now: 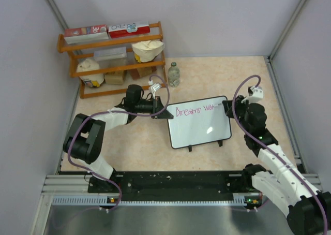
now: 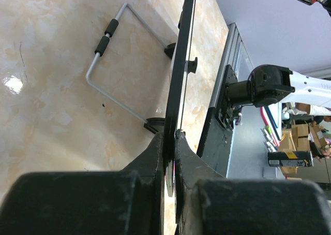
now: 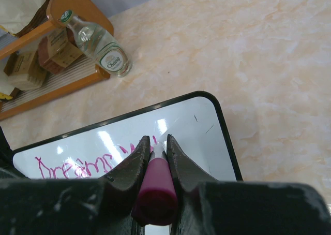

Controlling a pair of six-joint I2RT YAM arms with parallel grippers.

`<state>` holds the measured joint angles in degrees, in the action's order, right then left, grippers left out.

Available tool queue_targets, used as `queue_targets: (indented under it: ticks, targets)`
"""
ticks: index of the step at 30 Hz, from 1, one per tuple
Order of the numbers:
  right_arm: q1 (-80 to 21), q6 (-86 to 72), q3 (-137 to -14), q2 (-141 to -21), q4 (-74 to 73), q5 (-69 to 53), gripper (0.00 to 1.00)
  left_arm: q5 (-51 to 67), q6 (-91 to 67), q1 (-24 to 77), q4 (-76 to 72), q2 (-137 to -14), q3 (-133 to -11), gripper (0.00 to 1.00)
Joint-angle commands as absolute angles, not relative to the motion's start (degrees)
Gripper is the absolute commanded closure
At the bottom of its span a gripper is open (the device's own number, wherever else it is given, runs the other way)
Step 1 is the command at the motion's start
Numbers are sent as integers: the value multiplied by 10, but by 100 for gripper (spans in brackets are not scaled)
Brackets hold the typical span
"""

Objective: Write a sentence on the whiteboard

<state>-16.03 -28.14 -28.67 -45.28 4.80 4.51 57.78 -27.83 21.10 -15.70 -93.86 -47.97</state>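
Pinching a pink-magenta marker (image 3: 155, 188) between its two fingers, the right gripper (image 3: 156, 142) is pressing closed on the barrel, with the tip pointing down at the whiteboard (image 3: 209, 126) (the tip itself is hidden between the fingertips, so contact with the surface cannot be confirmed). The marker is sitting over the upper right part of the board, just right of the writing. The sentence (image 3: 72, 167) is running along the top of the board in pink-magenta script. "Dreams" is reading clearly, and a second word is beginning beside it, partly hidden behind the fingers in the wrist view.

The left gripper (image 2: 169, 137) is clamping the board's left edge, its fingers pressing onto the black frame from both faces. From that wrist view the board is showing edge-on and tilted. A bent wire stand (image 2: 111, 69) with two black sleeves is folding out from its back side over the table (image 1: 139, 142). Small black feet (image 1: 190, 148) are showing along the board's near edge in the top view.

Outward from the board, a clear bottle (image 1: 174, 74) with a green-and-white label is standing upright on the table beyond the board's far left corner, apart from it. A wooden shelf (image 1: 111, 59) is standing against the back wall to the left, carrying boxes, bags and a clear container.
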Motion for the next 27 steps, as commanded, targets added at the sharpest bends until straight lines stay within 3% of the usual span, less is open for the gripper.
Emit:
queue_targets:
  ticks: [1, 27]
  targets:
    - [-154, -276, -312, -465, 58, 70, 100, 532, -243, 213, -147, -923, -490, 100]
    - [-153, -270, -294, -437, 31, 67, 100, 533, -243, 213, -148, -925, -490, 100]
